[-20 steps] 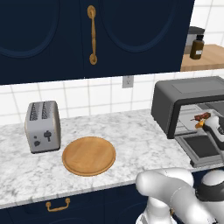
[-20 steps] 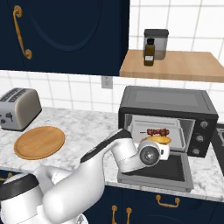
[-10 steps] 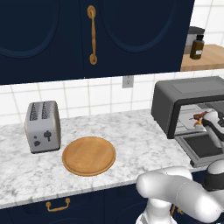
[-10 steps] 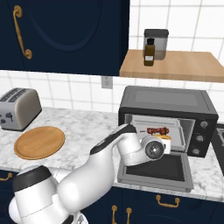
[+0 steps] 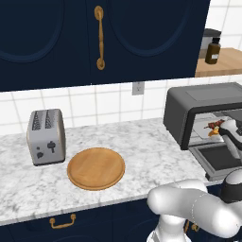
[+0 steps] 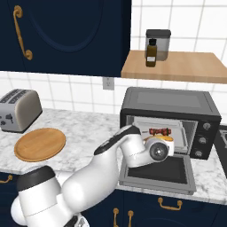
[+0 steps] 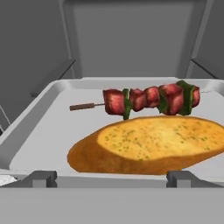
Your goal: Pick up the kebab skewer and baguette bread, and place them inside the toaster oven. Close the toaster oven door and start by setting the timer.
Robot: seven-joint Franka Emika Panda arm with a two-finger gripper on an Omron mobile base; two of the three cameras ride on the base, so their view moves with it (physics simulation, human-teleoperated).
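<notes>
The toaster oven (image 6: 170, 116) stands on the counter with its door (image 6: 157, 172) dropped flat. Inside, on a pale tray (image 7: 35, 131), the kebab skewer (image 7: 148, 100) lies behind the baguette bread (image 7: 148, 144); the two lie side by side and I cannot tell if they touch. My gripper (image 7: 111, 179) hovers open at the tray's front edge, just short of the bread, with nothing between its fingertips (image 7: 41, 178). From the right base the skewer (image 6: 160, 131) shows above the hand, and the bread (image 6: 167, 138) peeks out behind it. From the left base the gripper (image 5: 226, 131) is at the oven (image 5: 203, 106) mouth.
A silver two-slot toaster (image 5: 46, 137) and a round wooden board (image 5: 96, 168) sit on the marble counter to the left. A wooden shelf (image 6: 173, 66) above the oven carries a dark bottle (image 6: 151, 53) and a canister. Dark cabinets hang overhead.
The hand has stayed almost still at the oven mouth with jaws open. The arm's elbow has moved slightly higher.
</notes>
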